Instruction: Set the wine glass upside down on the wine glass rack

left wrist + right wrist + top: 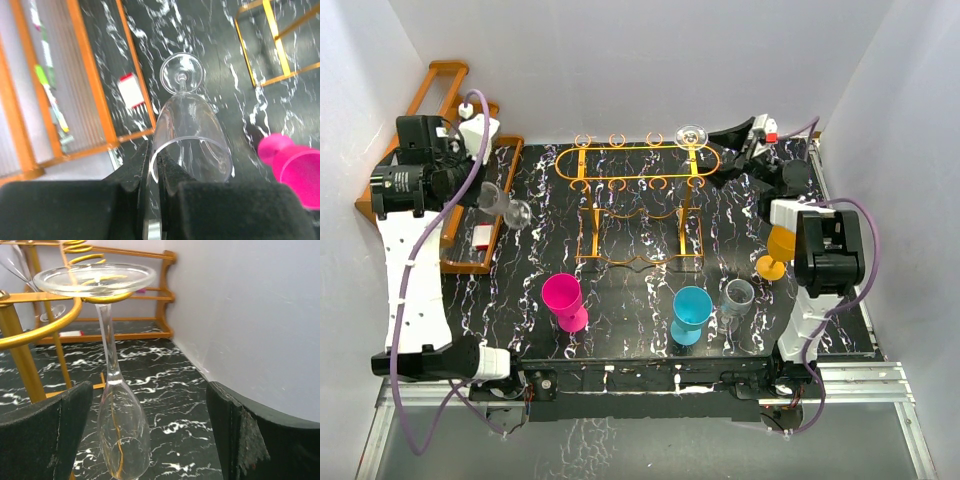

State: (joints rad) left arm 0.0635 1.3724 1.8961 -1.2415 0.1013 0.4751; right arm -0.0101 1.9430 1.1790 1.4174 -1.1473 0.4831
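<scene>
The left hand [155, 167] is clenched on the rim of a clear wine glass [192, 135], tilted over the desk [215, 60], left of the wire rack [45, 330]. The right hand [150, 425] is released, its fingers either side of a second glass [122, 430] hanging upside down from that rack.

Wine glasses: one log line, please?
left end effector: shut on held glass rim | right end effector: open around hung glass | hung glass: upside down on rack

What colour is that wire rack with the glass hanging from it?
The wine glass rack is shiny orange-gold metal, clearest close up in the right wrist view.
</scene>
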